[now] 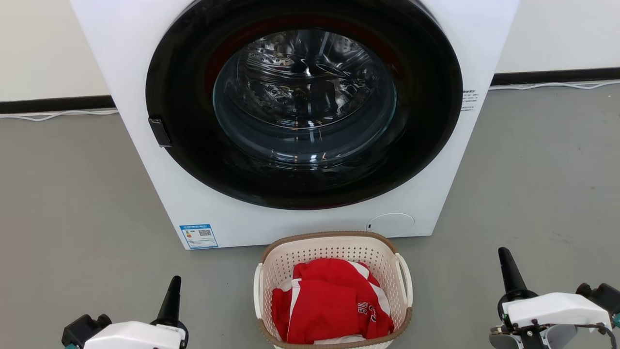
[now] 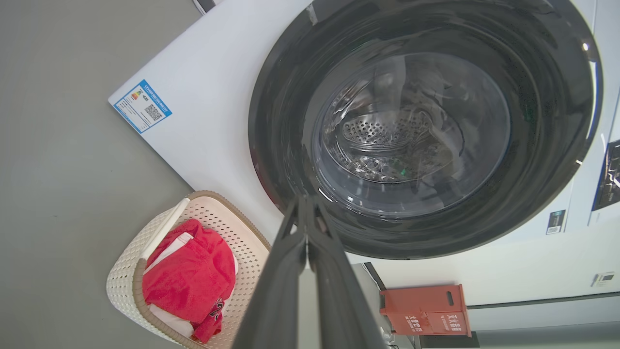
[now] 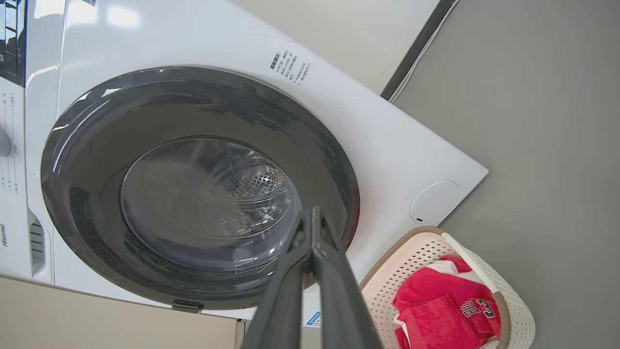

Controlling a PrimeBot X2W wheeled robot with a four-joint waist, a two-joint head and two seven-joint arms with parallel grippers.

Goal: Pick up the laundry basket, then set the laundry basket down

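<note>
Head view: laundry basket [image 1: 339, 251] stood upright on the grey floor [image 1: 72, 203] at lower centre of frame, directly below the front of the washing machine [image 1: 140, 97]. Its far rim sat close to the machine's base; contact could not be judged from this angle. The basket held a crumpled red garment [image 1: 334, 300] with white trim and dark digits at its lower right. A white edge showed beneath it at the bottom of frame, possibly part of the same garment.

Machine: dark round door [image 1: 193, 160], steel drum visible through the glass. Blue label [image 1: 198, 236] at the lower left of the front panel, round white cap [image 1: 390, 224] at the lower right.

Left gripper [image 1: 175, 282] sat at lower left of frame and right gripper [image 1: 503, 253] at lower right. Each showed as a dark tapered point above a white housing. The basket lay between them, well apart from both.

Left wrist view: left fingers [image 2: 286, 271] were pressed together at the tips with nothing between them, the tips lying over the lower edge of the door. Basket at lower left of frame; an orange-red box [image 2: 426, 310] against the wall at lower right.

Right wrist view: right fingers [image 3: 339, 291] were likewise pressed together at the tips, holding nothing. Basket at lower right of frame.
</note>
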